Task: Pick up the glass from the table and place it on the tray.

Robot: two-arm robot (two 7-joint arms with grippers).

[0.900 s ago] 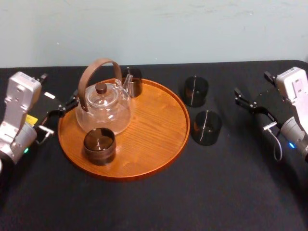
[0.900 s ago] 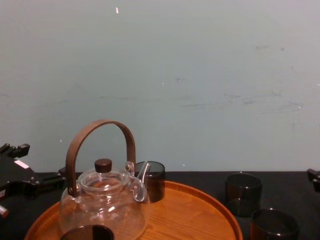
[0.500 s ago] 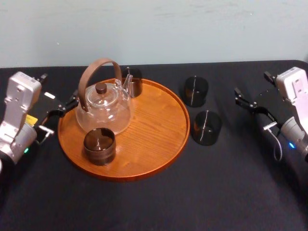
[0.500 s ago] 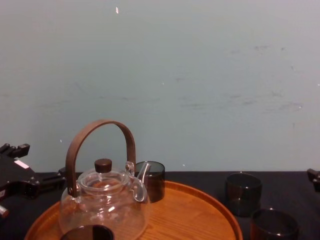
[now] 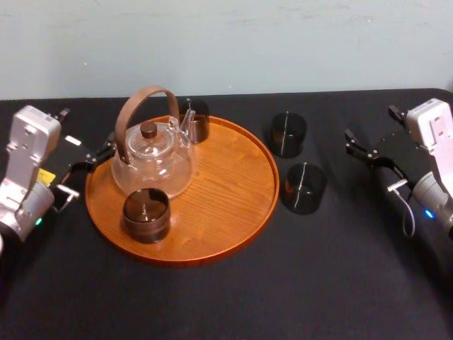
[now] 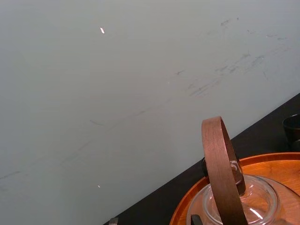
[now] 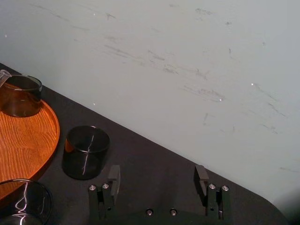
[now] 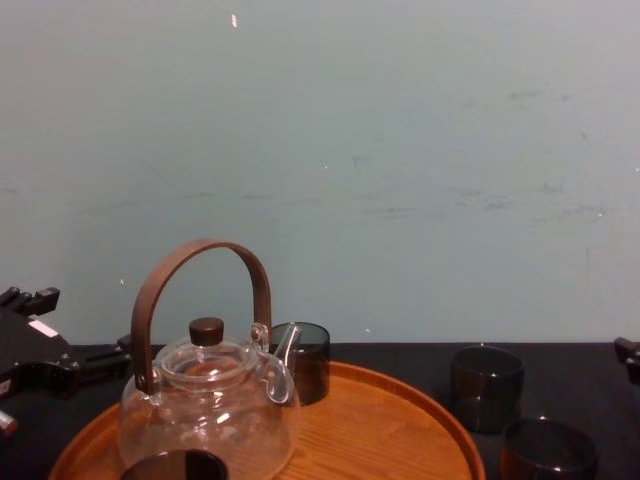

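Observation:
Two dark smoked glasses stand on the black table (image 5: pixel 325 283) just right of the tray: the far glass (image 5: pixel 288 133) (image 7: pixel 86 151) and the near glass (image 5: pixel 304 187) (image 8: pixel 548 450). The round orange-brown tray (image 5: pixel 219 191) carries a clear teapot (image 5: pixel 151 161) with a brown handle, plus two more dark glasses, one in front (image 5: pixel 146 214) and one behind the spout (image 5: pixel 195 119). My right gripper (image 5: pixel 369 125) (image 7: pixel 157 177) hovers open to the right of the table glasses, nothing between its fingers. My left gripper (image 5: pixel 85 134) sits open beside the tray's left rim.
A pale grey-green wall runs behind the table's back edge. Bare black tabletop stretches in front of the tray and around both arms. The teapot's tall handle (image 8: pixel 200 290) rises well above the tray's rim.

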